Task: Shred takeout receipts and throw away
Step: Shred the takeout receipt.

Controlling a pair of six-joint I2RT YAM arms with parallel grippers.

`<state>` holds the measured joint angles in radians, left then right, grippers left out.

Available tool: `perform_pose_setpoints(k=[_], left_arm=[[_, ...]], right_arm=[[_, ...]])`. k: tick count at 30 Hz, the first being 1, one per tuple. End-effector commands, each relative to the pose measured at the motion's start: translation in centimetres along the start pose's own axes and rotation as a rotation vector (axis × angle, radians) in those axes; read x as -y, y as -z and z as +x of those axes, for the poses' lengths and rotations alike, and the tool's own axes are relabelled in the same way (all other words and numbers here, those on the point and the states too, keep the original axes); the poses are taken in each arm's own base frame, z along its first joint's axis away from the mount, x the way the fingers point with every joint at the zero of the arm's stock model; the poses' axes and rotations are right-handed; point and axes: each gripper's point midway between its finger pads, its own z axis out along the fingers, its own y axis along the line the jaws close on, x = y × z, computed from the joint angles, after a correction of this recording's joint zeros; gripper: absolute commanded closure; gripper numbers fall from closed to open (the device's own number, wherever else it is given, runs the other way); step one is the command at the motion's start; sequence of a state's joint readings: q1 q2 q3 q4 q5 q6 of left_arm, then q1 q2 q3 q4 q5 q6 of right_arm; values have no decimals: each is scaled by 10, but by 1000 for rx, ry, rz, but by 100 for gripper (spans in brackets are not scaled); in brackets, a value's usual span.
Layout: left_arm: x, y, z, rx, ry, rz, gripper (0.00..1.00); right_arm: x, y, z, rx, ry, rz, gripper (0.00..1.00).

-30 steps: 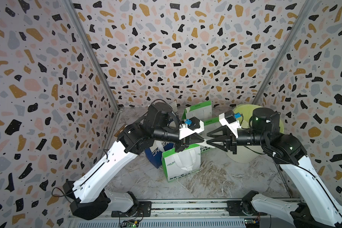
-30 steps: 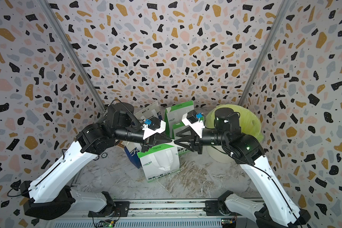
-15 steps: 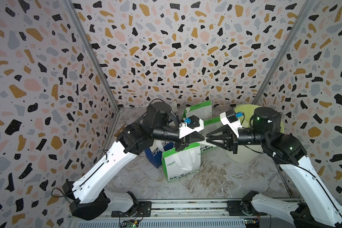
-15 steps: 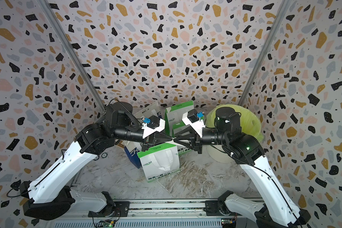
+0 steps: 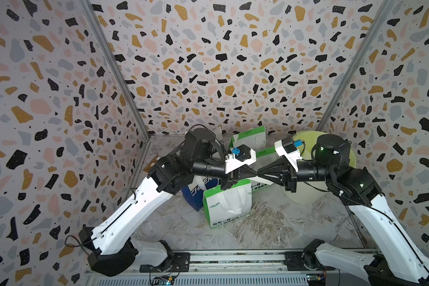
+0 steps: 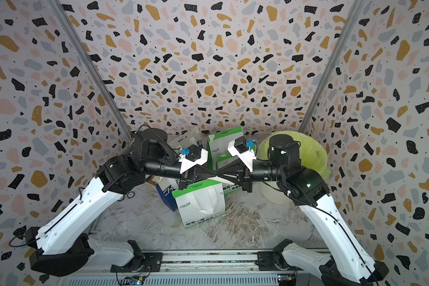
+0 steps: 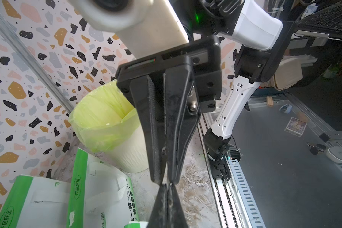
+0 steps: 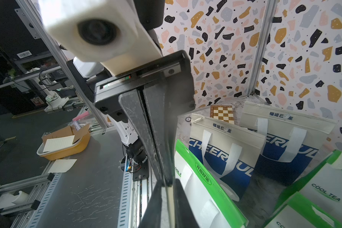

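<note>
1. The takeout receipt I'm making out is the white paper at the gripper tips in the top views. One cream slip w/ faint ruled lines is lying in an orange tray (image 8: 75, 151). A second slip (image 8: 62, 165) is lying flat on the grey bench (image 8: 91, 197) just beside that tray. Both are sitting well apart from the front green bag (image 5: 227, 205), out past the rail (image 5: 233, 258) and outside the walled cell.
2. A white paper is sitting at the gripper tips. It's showing in both top views.
3. Room: blue bags (image 8: 221, 158) and more green bags (image 5: 249, 140) are crowding in right behind the green bag. The lime-lined bin (image 7: 126, 158) is standing near it on the right arm's side. Bare marble tabletop (image 5: 178, 230) is stretching between the green bag and the rail, so that side is looking open. Terrazzo walls (image 5: 208, 74) are closing in three sides.
4. The left arm (image 5: 134, 215) and right arm (image 5: 382, 222) are rising from the rail w/ elbows up, forearms running about level and pointing at each other. The left gripper (image 5: 253, 174) and right gripper (image 7: 163, 179) are meeting tip to tip just above the green bag's top edge.
5. The left jaws are pressing tight together. The right jaws are showing a thin slit nr the base w/ the tips about met, so can't tell if they're clamped or grasping anything.
</note>
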<state>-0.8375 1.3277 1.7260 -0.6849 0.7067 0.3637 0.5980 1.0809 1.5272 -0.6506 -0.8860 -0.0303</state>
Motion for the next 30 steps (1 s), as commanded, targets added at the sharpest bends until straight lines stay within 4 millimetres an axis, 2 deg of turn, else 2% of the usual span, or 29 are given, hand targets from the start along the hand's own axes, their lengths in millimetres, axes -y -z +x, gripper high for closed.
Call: perform_pose_setpoints(k=[1, 3, 7, 9, 12, 15, 18, 20, 27, 30], left_arm=[[2, 7, -15, 54, -33, -7, 100], [2, 7, -14, 53, -32, -7, 100], [2, 7, -14, 55, -31, -5, 100], [2, 6, -14, 56, -31, -6, 100], [-2, 6, -16, 65, -44, -30, 100], [-12, 9, -21, 115, -125, -110, 100], [-14, 24, -42, 269, -240, -211, 100], [-8, 37, -58, 383, -298, -243, 100], [16, 68, -85, 640, -315, -231, 100], [14, 79, -89, 706, -285, -276, 100]], right_arm=[[-3, 0, -1, 5, -2, -15, 87], [-3, 0, -1, 3, -4, -13, 88], [-3, 0, -3, 10, -10, -12, 99], [-1, -1, -3, 12, -26, -6, 100], [13, -5, 1, -18, -104, 48, 100], [39, -13, 14, -56, -237, 165, 100], [67, -10, 33, -63, -378, 334, 100], [83, -3, 42, -32, -441, 435, 100], [134, 24, 56, 6, -552, 628, 100], [157, 52, 53, 45, -564, 706, 100]])
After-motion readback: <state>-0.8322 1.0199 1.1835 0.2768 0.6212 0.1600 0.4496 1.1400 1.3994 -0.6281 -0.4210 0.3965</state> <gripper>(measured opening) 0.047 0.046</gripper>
